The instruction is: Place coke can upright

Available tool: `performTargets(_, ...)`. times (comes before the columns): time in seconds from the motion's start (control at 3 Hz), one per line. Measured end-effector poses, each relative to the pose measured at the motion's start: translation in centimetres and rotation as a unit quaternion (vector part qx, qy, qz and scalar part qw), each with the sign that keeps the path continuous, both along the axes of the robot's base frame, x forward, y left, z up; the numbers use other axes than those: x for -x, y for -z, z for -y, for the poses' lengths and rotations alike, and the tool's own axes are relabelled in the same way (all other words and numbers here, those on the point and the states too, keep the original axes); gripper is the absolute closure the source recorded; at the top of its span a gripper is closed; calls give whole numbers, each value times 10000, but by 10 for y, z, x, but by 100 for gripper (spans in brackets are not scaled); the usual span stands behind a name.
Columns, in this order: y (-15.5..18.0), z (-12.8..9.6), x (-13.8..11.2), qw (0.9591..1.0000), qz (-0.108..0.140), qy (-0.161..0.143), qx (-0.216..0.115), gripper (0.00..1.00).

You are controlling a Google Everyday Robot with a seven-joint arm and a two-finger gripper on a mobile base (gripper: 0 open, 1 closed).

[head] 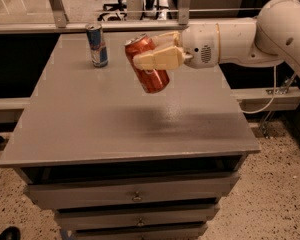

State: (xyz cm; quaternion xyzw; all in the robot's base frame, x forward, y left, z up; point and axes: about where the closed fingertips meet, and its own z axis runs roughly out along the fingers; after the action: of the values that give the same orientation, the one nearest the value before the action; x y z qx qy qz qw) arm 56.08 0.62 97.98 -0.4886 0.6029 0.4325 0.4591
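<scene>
The coke can (pixel 149 69), red with silver ends, hangs in the air above the middle of the grey table (pixel 115 129), tilted with its top toward the upper left. My gripper (pixel 152 54) reaches in from the right and is shut on the can's upper half, its cream fingers (pixel 160 60) on either side of it. The can is clear of the tabletop, with its shadow below.
A slim blue-and-silver can (pixel 97 45) stands upright at the table's far left. The table has drawers (pixel 135 196) in front. A rail and glass panel run behind it; a white cable (pixel 270 91) hangs to the right.
</scene>
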Motion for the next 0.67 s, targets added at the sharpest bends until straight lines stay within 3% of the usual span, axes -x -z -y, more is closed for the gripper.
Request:
performTargets(0.33, -7, -9, 7, 9985, 503, -214, -81, 100)
performTargets(0.67, -7, -9, 7, 9985, 504, -212, -75, 100)
